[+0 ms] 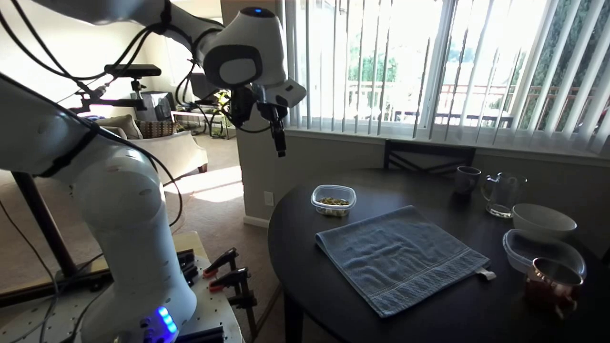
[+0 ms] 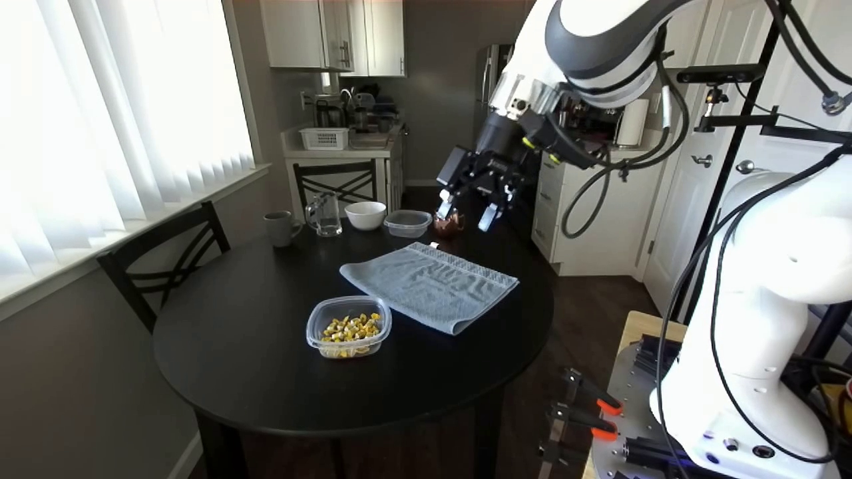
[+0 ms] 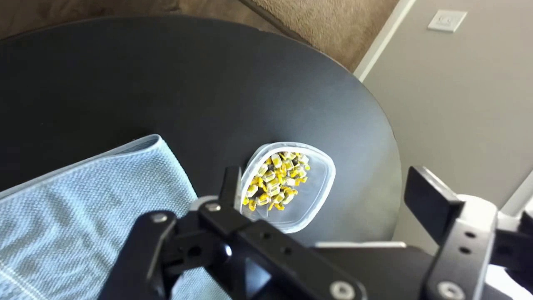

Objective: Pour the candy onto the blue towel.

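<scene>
Towel (image 1: 401, 255) lies with tagged edge facing the copper mug (image 1: 550, 288), hand (image 2: 467, 210) spread wide.

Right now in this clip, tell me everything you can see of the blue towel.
The blue towel is a roughly square grey-blue cloth of textured, woven-looking fabric, with a patterned band near one edge and a small white tag there. It lies nearly flat, lightly wrinkled, and looks folded, since the wrist view shows layers at a corner. Only the dark round table visibly touches it. The candy sits beside it, apart, in a clear container.
</scene>
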Available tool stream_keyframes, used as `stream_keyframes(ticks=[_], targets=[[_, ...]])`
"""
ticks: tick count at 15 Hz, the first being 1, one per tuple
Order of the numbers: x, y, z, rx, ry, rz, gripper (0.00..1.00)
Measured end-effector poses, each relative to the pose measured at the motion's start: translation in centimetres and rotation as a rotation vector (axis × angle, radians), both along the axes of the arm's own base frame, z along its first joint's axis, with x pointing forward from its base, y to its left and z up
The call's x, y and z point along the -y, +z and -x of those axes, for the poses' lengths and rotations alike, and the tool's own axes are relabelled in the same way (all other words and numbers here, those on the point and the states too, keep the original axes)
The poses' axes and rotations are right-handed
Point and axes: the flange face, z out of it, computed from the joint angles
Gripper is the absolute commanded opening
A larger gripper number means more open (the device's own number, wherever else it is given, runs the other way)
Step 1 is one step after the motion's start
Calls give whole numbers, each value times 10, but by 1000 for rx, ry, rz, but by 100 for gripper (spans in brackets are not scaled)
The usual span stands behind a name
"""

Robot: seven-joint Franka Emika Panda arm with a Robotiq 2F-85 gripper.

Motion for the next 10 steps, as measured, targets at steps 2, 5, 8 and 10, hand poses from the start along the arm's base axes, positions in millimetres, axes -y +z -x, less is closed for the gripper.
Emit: stream_keyframes(ticks=[2,5,8,10], targets=[[-31,-19,-15,35,-100,15,100],[-61,-51,-40,97,-242,41,100],[-66,-89,-70,133,-365,77,100],[-42,-109,-84,118,-442,113,100]])
